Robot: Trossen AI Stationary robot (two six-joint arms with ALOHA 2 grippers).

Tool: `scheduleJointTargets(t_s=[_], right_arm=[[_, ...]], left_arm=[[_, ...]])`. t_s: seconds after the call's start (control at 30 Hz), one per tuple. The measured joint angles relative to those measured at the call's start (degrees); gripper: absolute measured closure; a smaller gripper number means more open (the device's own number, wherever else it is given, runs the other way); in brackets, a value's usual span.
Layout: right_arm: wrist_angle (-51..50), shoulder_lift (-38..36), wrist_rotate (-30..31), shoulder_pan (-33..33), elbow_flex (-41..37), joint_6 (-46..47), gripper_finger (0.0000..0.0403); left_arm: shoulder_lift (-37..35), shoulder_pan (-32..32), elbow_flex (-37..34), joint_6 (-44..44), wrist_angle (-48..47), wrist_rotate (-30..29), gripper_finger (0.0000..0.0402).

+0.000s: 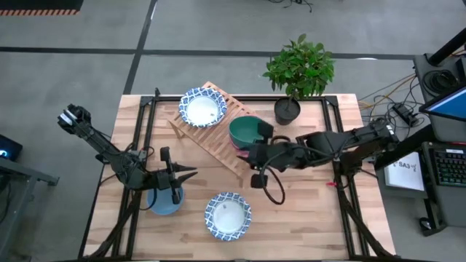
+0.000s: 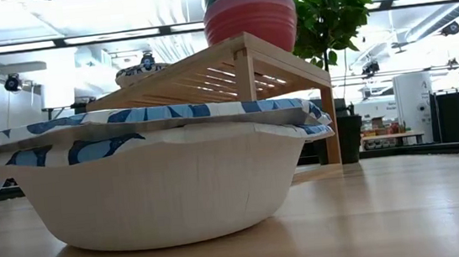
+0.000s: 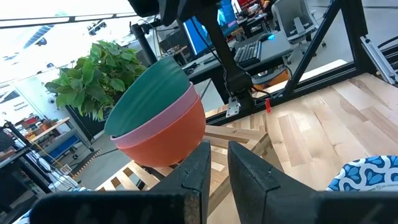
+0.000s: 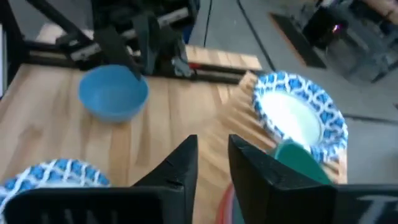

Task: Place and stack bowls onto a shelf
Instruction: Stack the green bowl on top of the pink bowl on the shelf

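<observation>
The wooden slatted shelf point(image 1: 211, 135) lies diagonally at mid-table. On it rest a white bowl with a blue patterned rim point(image 1: 203, 108) and a nested stack of red, pink and green bowls point(image 1: 246, 132), also seen in the left wrist view point(image 3: 158, 118). A plain blue bowl point(image 1: 164, 201) and another white blue-rimmed bowl point(image 1: 228, 216) stand on the table; in the low view the latter point(image 2: 167, 185) looks like two nested. My left gripper point(image 1: 186, 175) hovers over the blue bowl's far rim, shut and empty. My right gripper point(image 1: 246, 154) hangs beside the stack, slightly open, still closing and empty.
A potted plant point(image 1: 297, 73) in a dark pot stands at the table's far edge, right of the shelf. Black metal frame bars point(image 1: 145, 138) run along both sides of the tabletop. Bare wood lies right of the near white bowl point(image 1: 306, 211).
</observation>
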Motion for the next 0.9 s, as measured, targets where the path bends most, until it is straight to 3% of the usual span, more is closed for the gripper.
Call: scheduleJointTargets(t_s=[0.2, 0.3, 0.57, 0.9], right_arm=[[7.7, 0.0, 10.6, -0.2, -7.4, -3.2, 0.0386], [10.1, 0.0, 14.3, -1.0, -10.3, -2.7, 0.0393], [16.1, 0.0, 8.8, -2.3, -12.9, -0.4, 0.0394], [17.9, -1.5, 8.8, -3.7, -12.9, -0.4, 0.0394]], left_arm=[[0.0, 0.0, 0.0, 0.0, 0.0, 0.0, 0.0364], [0.0, 0.0, 0.0, 0.0, 0.0, 0.0, 0.0364], [0.0, 0.0, 0.0, 0.0, 0.0, 0.0, 0.0364], [0.0, 0.0, 0.0, 0.2, 0.3, 0.0, 0.0364]])
